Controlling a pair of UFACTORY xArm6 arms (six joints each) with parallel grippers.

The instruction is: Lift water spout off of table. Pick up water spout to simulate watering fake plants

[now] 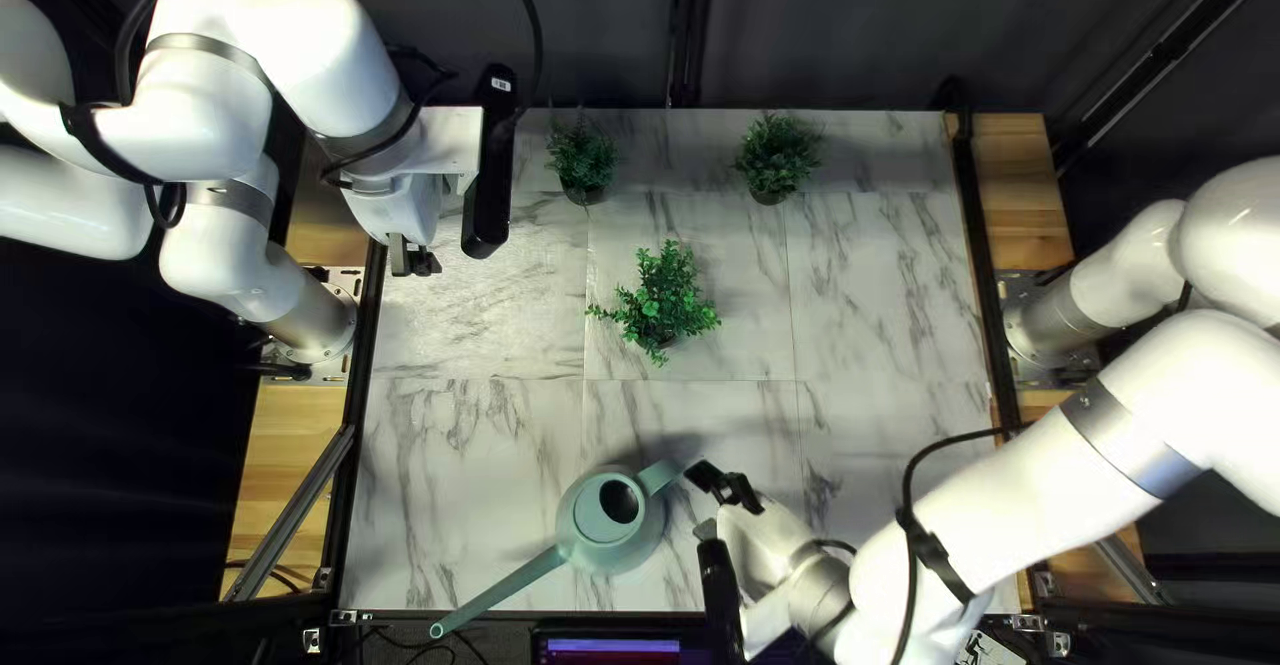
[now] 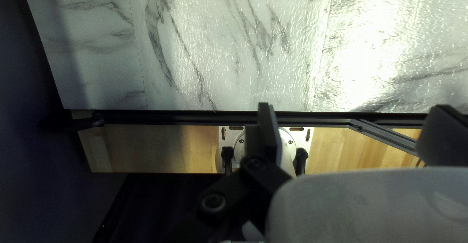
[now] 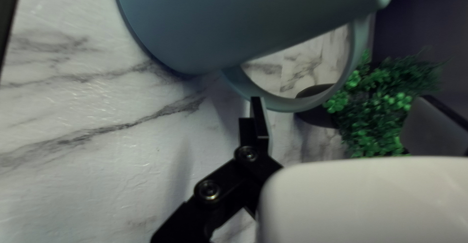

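Pointing diagonally near-left, the watering can (image 1: 603, 542)

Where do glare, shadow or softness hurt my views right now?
Left wrist view: bright glare washes out part of the tabletop; right wrist view: watering can dimly shaded, plant slightly soft; top left view: faint shadow beside the can's handle.

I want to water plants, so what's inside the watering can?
The hole in the watering can shows only darkness; the rest is covered, so I can't tell about water.
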